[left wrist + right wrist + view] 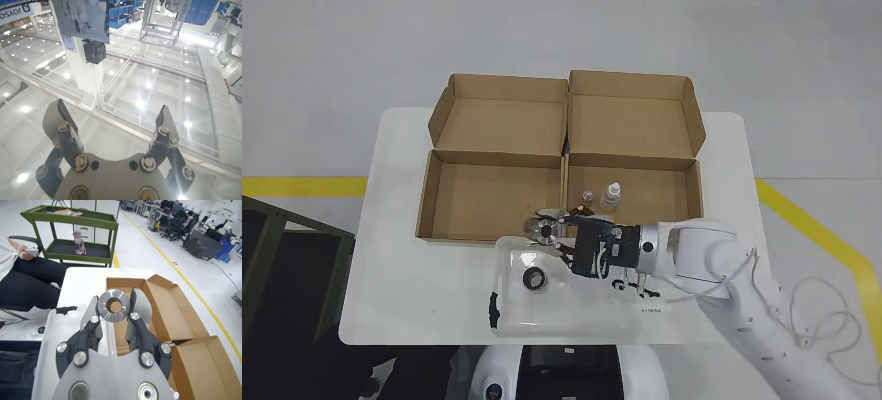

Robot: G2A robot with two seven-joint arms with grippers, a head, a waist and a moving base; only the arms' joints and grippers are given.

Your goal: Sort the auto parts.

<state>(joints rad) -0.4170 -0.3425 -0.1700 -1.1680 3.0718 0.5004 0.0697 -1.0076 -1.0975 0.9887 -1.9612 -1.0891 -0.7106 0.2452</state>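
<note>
Worktop (392, 260): plain white.
Left carton (492, 200) & right carton (637, 130): uniform tan-brown, no print.
Bin (562, 308): clear/milky, w/ ragged black patch at one corner.
Metal ring (114, 316): silver-grey, thin bright radial lines on face.
Right end effector (114, 298): grey plate, black links, silver bolt heads, white finger shells.
Left end effector (112, 105): grey plate, black links, black ribbed pads, brass-tone & silver bolts.
Small bottle (612, 193): white.
Floor (322, 80): pale grey w/ yellow stripe.
Cart (71, 219): olive green.
Water bottle (79, 242): pink.
</note>
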